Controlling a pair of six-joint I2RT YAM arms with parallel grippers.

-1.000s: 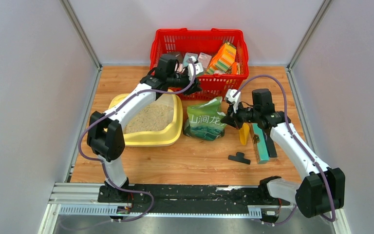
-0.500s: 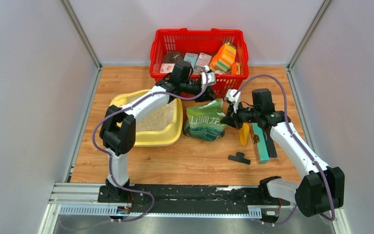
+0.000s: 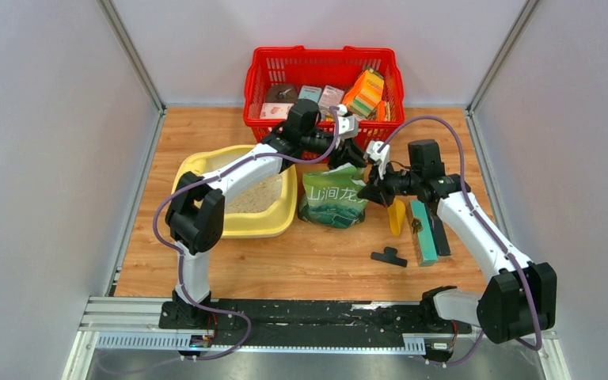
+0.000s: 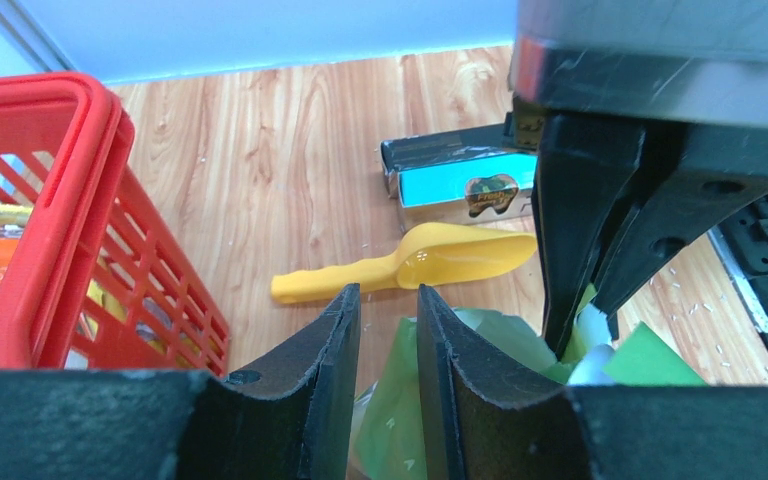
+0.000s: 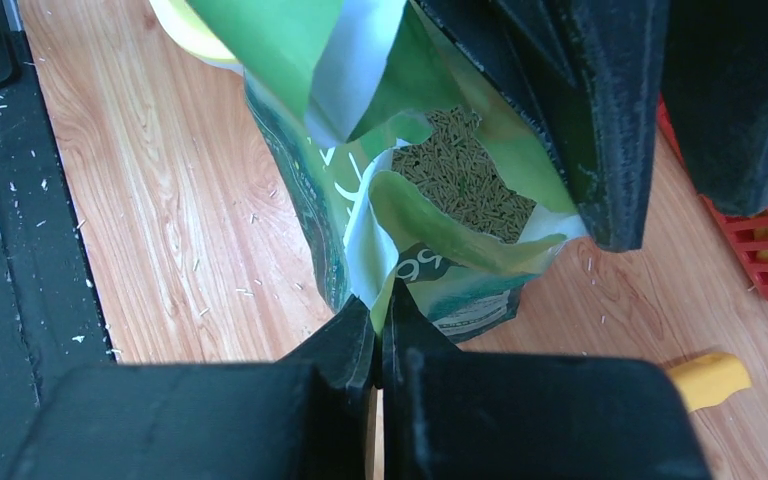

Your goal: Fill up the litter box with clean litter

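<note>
**Mia:** What was the biggest thing?

**Ben:** The wooden tabletop [image 3: 301, 265]. At the back of it stood a red basket [image 3: 322, 52] full of packets.

**Mia:** And where was the litter box [image 3: 237, 229]?

**Ben:** On the left side of the tabletop, in front of the basket. It was pale yellow. Sandy litter [image 3: 260, 194] lay inside it, and the left arm [image 3: 241, 170] reached across over it.

**Mia:** What was next to it?

**Ben:** A green bag [image 3: 332, 198] with white letters, just to the right of the litter box. I could not tell if they touched. The top of the bag was open, and small brownish-green pellets [image 5: 460, 175] showed inside.

**Mia:** What were the hands doing?

**Ben:** Both were at the top of the bag. The right hand [image 5: 380, 312] was closed tight and pinched one edge of the bag's mouth between its fingers. The left hand [image 4: 388, 300] was at the far edge, by the basket. Its fingers were only a little way apart, with green bag showing in the gap. They did not look pressed onto it.

**Mia:** Anything smaller?

**Ben:** Yes. A long blue-green box [image 3: 423, 231] lay on the right, under the right arm. A yellow scoop [image 4: 410, 268] lay on the tabletop between the bag and that box. A little black piece [image 3: 389, 256] sat close by, nearer the front. Tiny grains were sprinkled on the wood around the bag.
</note>
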